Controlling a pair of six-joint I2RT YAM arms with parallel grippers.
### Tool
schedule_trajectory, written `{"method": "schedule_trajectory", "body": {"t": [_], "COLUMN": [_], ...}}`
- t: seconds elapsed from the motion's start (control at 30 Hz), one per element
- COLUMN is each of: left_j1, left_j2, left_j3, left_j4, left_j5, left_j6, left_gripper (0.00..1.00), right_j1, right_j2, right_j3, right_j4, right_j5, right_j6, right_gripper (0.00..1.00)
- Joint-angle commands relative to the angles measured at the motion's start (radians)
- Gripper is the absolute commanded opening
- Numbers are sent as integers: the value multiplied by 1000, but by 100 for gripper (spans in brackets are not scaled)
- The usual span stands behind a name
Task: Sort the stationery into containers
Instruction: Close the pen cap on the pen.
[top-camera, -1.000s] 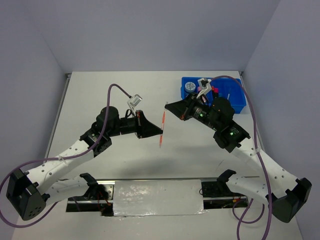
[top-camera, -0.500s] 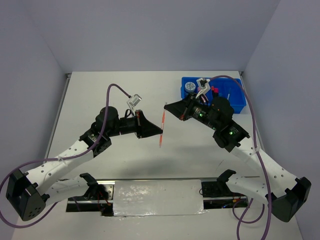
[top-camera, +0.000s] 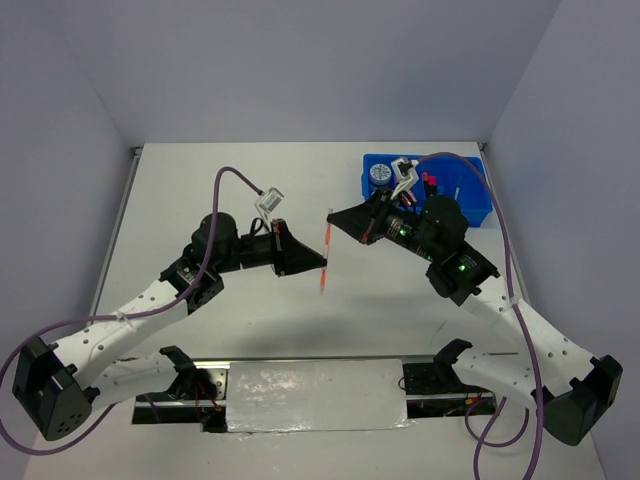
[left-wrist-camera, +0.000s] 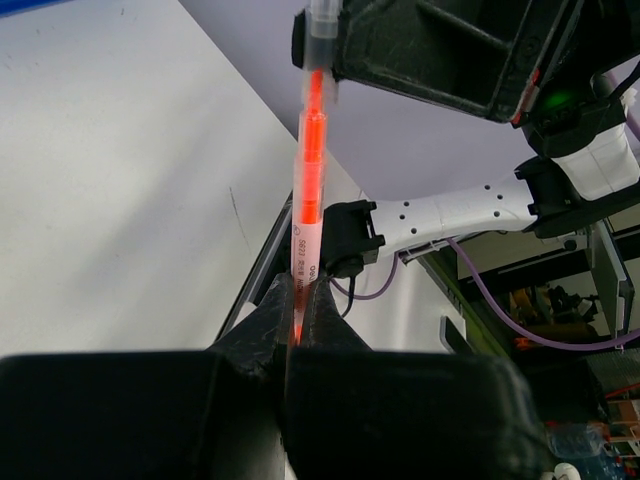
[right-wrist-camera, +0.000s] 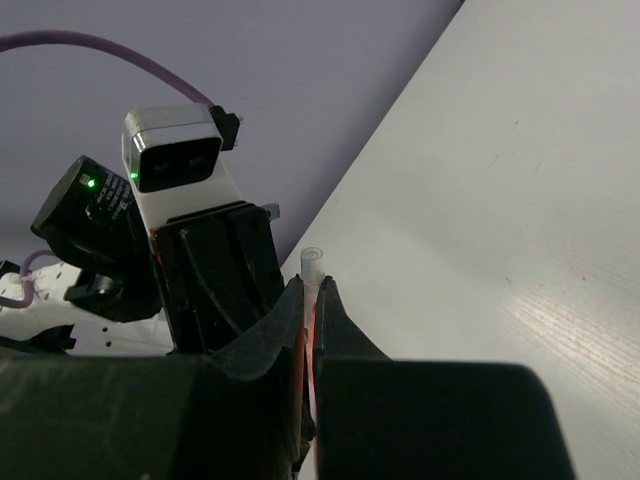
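Both arms meet over the middle of the counter (top-camera: 200, 180), each gripping the same orange pen (top-camera: 326, 240). The left tool (top-camera: 323, 266) is pressed together on the lower part of the barrel. The left wrist view shows the white printed section of the pen (left-wrist-camera: 308, 200) wedged between the two black fingertips of that tool (left-wrist-camera: 297, 300), with the orange section rising above it. The right tool (top-camera: 333, 212) pinches the pen's upper end, and its own camera shows the fingers (right-wrist-camera: 285, 320) closed with only the clear end of the pen (right-wrist-camera: 312, 262) poking out past them. Seen from above, the pen stands steep, leaning slightly, upper end toward the far side and lower tip toward the arm bases. It appears to be held off the counter, though the overhead angle does not settle whether the lower tip touches the surface. The two tools sit near each other along the barrel, not touching. The blue tray (top-camera: 470, 205) lies at the far right of the counter, well apart from the pen and partly hidden behind the right arm. A round blue-white tape disc (top-camera: 380, 174) sits in its left compartment. Small pink-topped items (top-camera: 430, 183) show further right in the tray, too small to identify.
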Motion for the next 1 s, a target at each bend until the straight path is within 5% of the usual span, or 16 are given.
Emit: {"method": "schedule_trajectory", "body": {"t": [0.0,0.3,0.7,0.83,0.87,0.97], "left_j1": [5,87,117,116,116,116], "left_j2": [19,34,97,113,111,102], "left_j3": [48,165,221,226,225,208], "left_j4": [52,-39,184,188,181,155], "left_j5": [4,21,122,181,194,191], "left_j6": [1,95,12,30,35,58], "left_gripper": [0,0,0,0,0,0], "right_j1": [-1,1,73,73,68,70], "right_j2": [-11,-45,-45,-40,-40,-31], "right_j3": [-16,-59,-133,-74,-67,-36], "right_j4": [52,-22,71,37,31,26], "right_j5": [-61,-97,-130,-121,-121,-116], "right_j6": [-13,-63,30,-4,-7,-16], "right_gripper": [0,0,2,21,33,42]}}
